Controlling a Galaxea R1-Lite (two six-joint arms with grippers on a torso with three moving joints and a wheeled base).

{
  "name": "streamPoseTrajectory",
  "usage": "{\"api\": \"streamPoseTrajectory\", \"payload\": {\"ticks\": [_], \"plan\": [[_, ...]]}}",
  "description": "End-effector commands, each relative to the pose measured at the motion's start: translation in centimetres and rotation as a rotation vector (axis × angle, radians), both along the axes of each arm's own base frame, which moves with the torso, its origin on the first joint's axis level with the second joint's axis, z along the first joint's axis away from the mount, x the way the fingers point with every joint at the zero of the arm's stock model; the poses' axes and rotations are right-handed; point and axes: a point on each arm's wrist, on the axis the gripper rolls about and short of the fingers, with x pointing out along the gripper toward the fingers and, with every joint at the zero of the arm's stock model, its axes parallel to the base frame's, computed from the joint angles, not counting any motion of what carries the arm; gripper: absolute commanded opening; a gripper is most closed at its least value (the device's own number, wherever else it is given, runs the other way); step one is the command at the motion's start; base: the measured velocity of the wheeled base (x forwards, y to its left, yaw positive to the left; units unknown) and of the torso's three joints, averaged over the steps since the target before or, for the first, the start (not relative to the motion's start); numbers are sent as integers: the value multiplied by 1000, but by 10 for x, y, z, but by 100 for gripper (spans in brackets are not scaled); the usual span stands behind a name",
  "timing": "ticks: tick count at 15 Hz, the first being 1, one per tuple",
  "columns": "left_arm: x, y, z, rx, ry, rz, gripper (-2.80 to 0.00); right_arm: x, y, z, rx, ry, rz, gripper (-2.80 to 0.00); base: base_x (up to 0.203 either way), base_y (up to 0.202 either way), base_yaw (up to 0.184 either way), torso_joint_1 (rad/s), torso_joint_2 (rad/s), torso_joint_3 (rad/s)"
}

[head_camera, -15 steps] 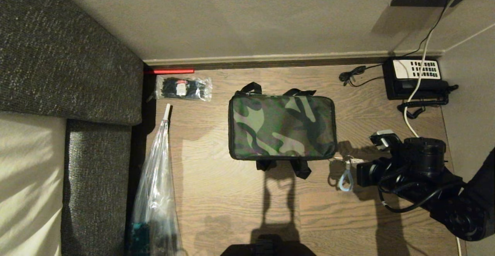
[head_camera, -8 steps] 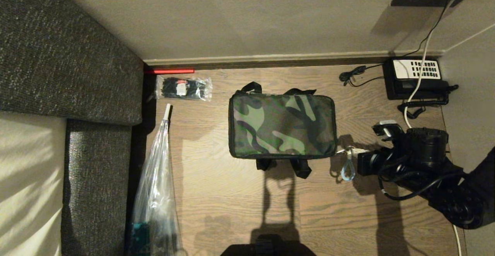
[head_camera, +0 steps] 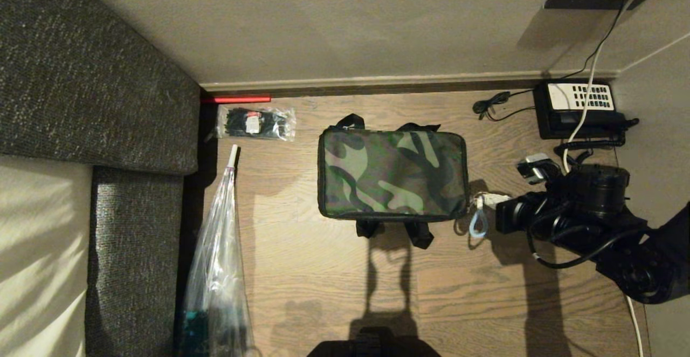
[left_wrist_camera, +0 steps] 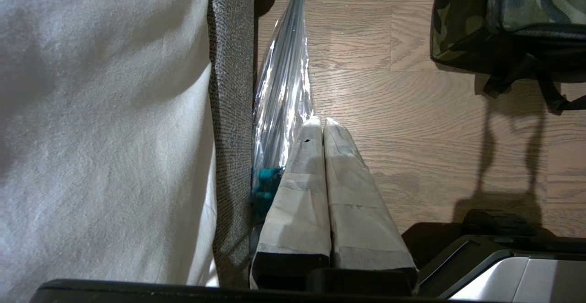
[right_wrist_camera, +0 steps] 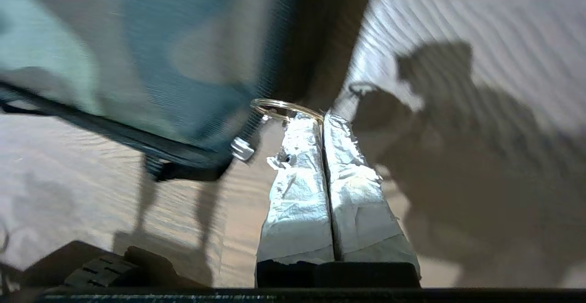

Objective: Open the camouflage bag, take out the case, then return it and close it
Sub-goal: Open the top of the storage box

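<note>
green camouflage fabric covers the closed lid of the camouflage bag (head_camera: 392, 176), which sits zipped on the wooden floor (head_camera: 323, 270) near the wall. the case is not visible; it is presumably inside. the right gripper (head_camera: 488, 201) sits at the bag's right end, its taped fingers (right_wrist_camera: 297, 175) pressed together on a metal ring (right_wrist_camera: 286, 107) that joins the zip pull (right_wrist_camera: 241, 148). a pale blue loop (head_camera: 477, 226) hangs from the same ring. the step appears to be unzipping: the pull should follow the seam around the corner, staying low and taut, or the light bag may slide. the right wrist view shows the ring pinched at the fingertips, which the head view cannot resolve. the left wrist view shows the left gripper (left_wrist_camera: 317, 122) shut, empty and parked beside a clear plastic sleeve (left_wrist_camera: 281, 88); the head view misses that arm.
</note>
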Motion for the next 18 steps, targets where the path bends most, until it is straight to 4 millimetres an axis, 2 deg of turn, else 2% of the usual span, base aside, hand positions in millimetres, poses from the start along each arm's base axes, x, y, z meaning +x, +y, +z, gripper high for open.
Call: {"api": "streamPoseTrajectory", "payload": {"ticks": [1, 5, 10, 13, 18], "plan": [[0, 0, 0, -1, 0, 1, -280, 5, 2, 5, 0, -32, 51, -280, 0, 0, 0, 0, 0, 0], [0, 0, 0, -1, 0, 1, -280, 12, 3, 4, -1, -40, 68, -280, 0, 0, 0, 0, 0, 0], [0, 0, 0, -1, 0, 1, -280, 14, -25, 1, -74, -16, -2, -280, 0, 0, 0, 0, 0, 0], [0, 0, 0, -1, 0, 1, -280, 17, -29, 1, -92, -2, -7, -280, 0, 0, 0, 0, 0, 0], [0, 0, 0, -1, 0, 1, -280, 36, -28, 18, -26, -67, -24, -280, 0, 0, 0, 0, 0, 0]]}}
